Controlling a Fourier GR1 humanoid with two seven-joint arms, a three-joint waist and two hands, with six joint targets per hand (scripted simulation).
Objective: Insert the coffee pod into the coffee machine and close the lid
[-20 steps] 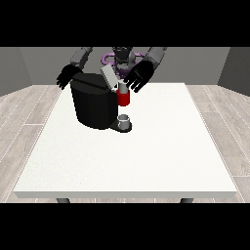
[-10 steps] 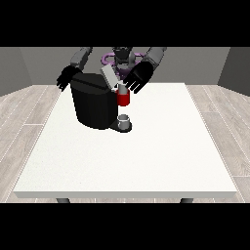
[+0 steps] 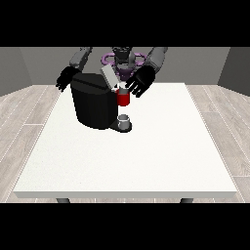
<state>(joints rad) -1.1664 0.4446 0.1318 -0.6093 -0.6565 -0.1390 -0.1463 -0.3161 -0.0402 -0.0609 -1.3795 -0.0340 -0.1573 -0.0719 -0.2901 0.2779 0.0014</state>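
Because the grey hinged lid [image 3: 108, 76] stands raised, my spread hand at the view's right [image 3: 139, 82] hovers beside the black coffee machine's [image 3: 93, 102] red pod holder [image 3: 123, 98].

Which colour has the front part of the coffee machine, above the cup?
Red, seen in the front view.
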